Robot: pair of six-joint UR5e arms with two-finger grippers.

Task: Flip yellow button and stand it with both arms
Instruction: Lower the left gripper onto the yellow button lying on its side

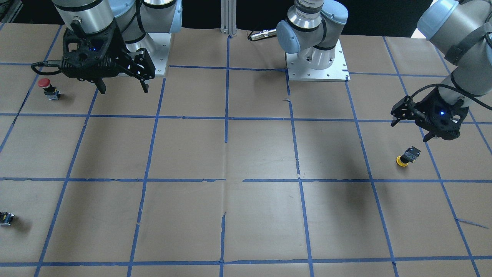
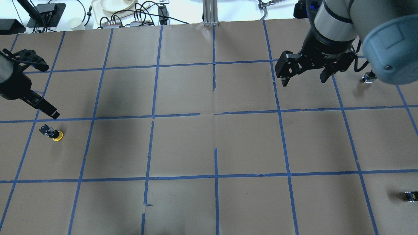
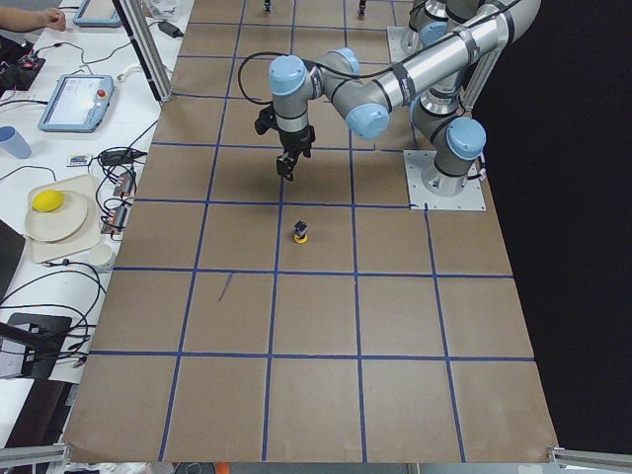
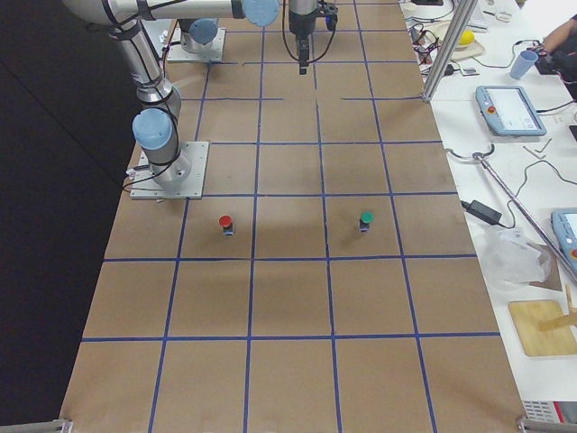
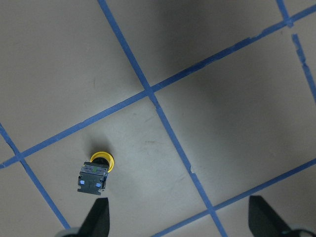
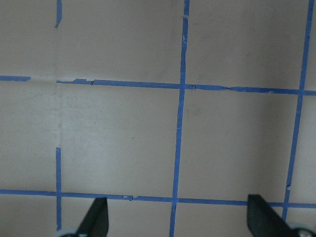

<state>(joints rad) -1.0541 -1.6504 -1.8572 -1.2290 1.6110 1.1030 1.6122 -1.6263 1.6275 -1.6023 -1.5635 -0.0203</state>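
The yellow button (image 1: 406,157) lies on its side on the brown paper, with its cap pointing away from the robot. It also shows in the overhead view (image 2: 52,133), the exterior left view (image 3: 301,232) and the left wrist view (image 5: 96,170). My left gripper (image 1: 409,130) hovers open and empty above it, a little to the robot's side; it also shows in the overhead view (image 2: 50,91) and the left wrist view (image 5: 180,217). My right gripper (image 1: 123,90) hangs open and empty high over the table's other end, and shows in the overhead view (image 2: 303,81) and the right wrist view (image 6: 177,217).
A red-capped button (image 1: 48,87) stands near my right gripper, also in the exterior right view (image 4: 225,223). A green-capped button stands farther from the robot on that side. The two arm base plates (image 1: 317,69) sit at the robot's edge. Blue tape lines grid the paper.
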